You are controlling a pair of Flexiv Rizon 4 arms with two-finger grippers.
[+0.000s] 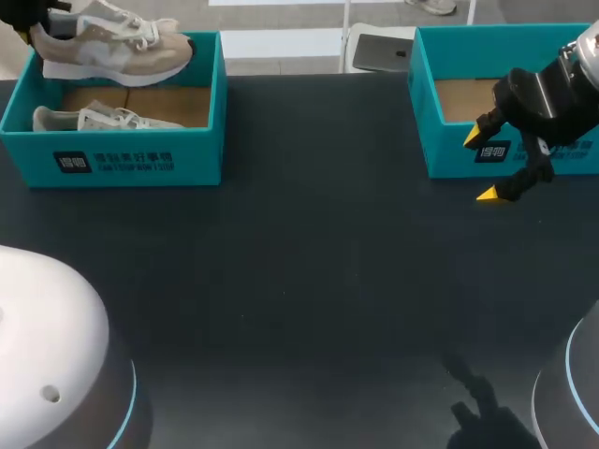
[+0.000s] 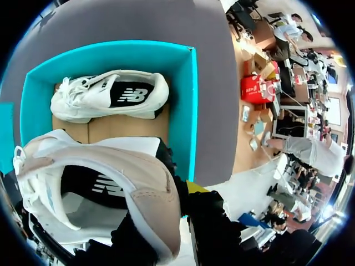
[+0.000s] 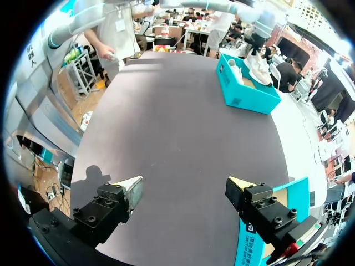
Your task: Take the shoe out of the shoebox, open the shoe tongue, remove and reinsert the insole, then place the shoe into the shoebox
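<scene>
The left gripper is clamping the beige sneaker, likely light and soft, by its stiffer heel above the teal shoebox. The right gripper is hanging with fingers apart.

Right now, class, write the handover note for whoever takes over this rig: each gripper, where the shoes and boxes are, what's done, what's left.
Left gripper: shut on the heel of the beige shoe, held above the back of the left shoebox.
Right gripper: open, empty, in front of the right shoebox.
A second shoe lies in the left shoebox.
Done: shoe lifted clear of the box.
Left: put the shoe back in the box.
</scene>
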